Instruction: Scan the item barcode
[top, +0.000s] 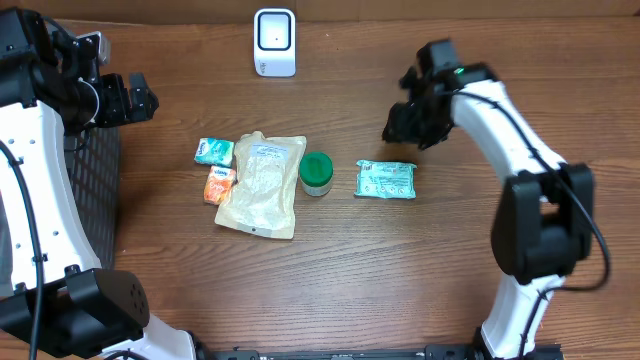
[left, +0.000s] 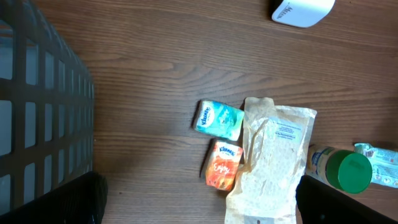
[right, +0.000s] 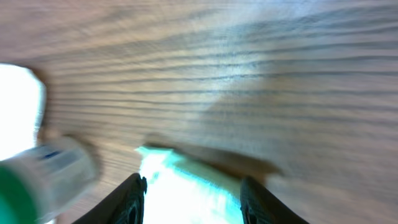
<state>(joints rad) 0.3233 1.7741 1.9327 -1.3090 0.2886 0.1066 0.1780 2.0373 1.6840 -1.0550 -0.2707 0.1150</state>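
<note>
A white barcode scanner stands at the back of the table; its corner also shows in the left wrist view as the scanner. A teal flat packet lies on the wood right of a green-lidded jar. My right gripper hovers just behind that packet, apart from it. In the blurred right wrist view its fingers stand apart, with the teal packet showing past them and the jar at left. My left gripper is wide open and empty at the far left.
A beige pouch, a teal tissue pack and an orange tissue pack lie left of the jar. A black mesh basket stands at the left edge, under the left arm.
</note>
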